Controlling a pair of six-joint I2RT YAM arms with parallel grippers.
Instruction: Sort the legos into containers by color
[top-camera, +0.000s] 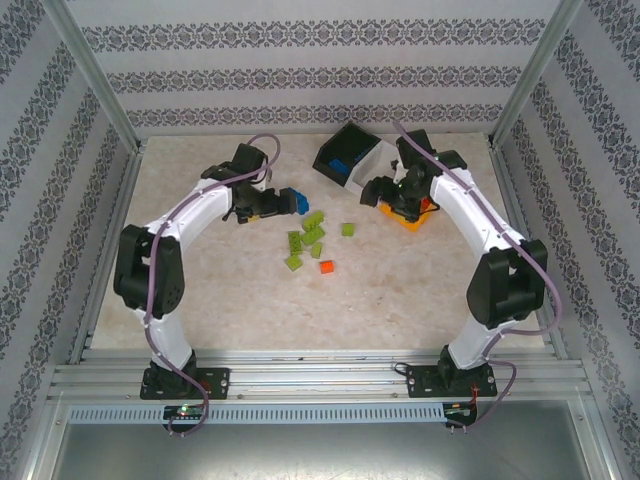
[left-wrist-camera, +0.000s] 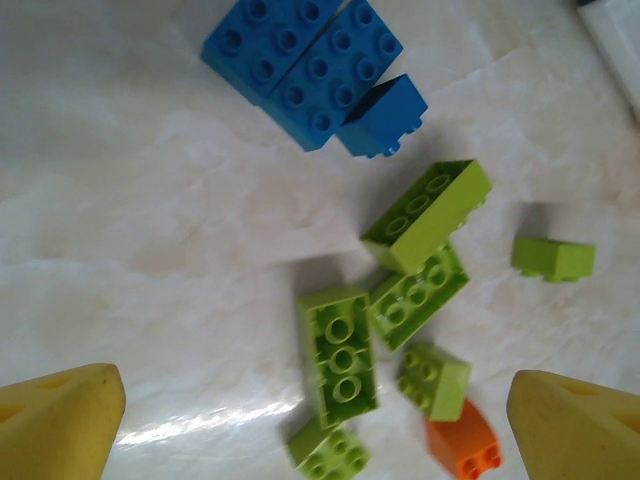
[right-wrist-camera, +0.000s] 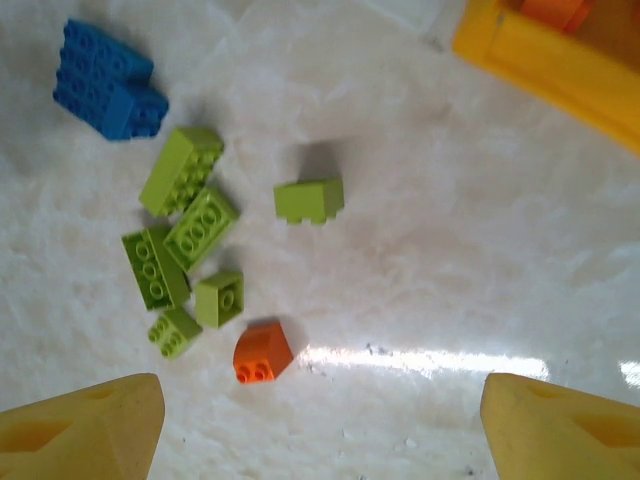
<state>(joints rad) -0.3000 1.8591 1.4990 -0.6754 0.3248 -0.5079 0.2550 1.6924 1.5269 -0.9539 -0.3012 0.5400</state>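
While both pairs of jaws stand wide with nothing between them, the legos lie loose near the middle of the desk (top-camera: 230, 300). From above, the left arm (top-camera: 190, 215) reaches toward 1 o'clock, and its jaws sit just beside a clump of blue bricks (top-camera: 292, 200). At 5 o'clock of that clump lies the cluster of green bricks (top-camera: 308, 238). A lone green brick (top-camera: 347, 229) lies near it at 3 o'clock, and a single orange brick (top-camera: 326, 267) at 5 o'clock.

The containers stand at 1 o'clock on the desk. The black bin (top-camera: 352, 135) holds blue pieces, the white bin (top-camera: 380, 152) touches it, and the orange-yellow bin (top-camera: 408, 220) lies partly under the right arm (top-camera: 480, 225).

On the left wrist camera, the yellow fingertips (left-wrist-camera: 60, 420) frame the lower corners. The blue bricks (left-wrist-camera: 310, 65) are at 12 o'clock, the green bricks (left-wrist-camera: 400, 300) are central, and the orange brick (left-wrist-camera: 465, 445) is at 5 o'clock.

On the right wrist camera, the fingertips (right-wrist-camera: 85, 430) are likewise far apart. The green bricks (right-wrist-camera: 185, 230) are at 9 o'clock, the orange brick (right-wrist-camera: 262, 352) is just below them, and the orange-yellow bin (right-wrist-camera: 550, 60) is at 1 o'clock.
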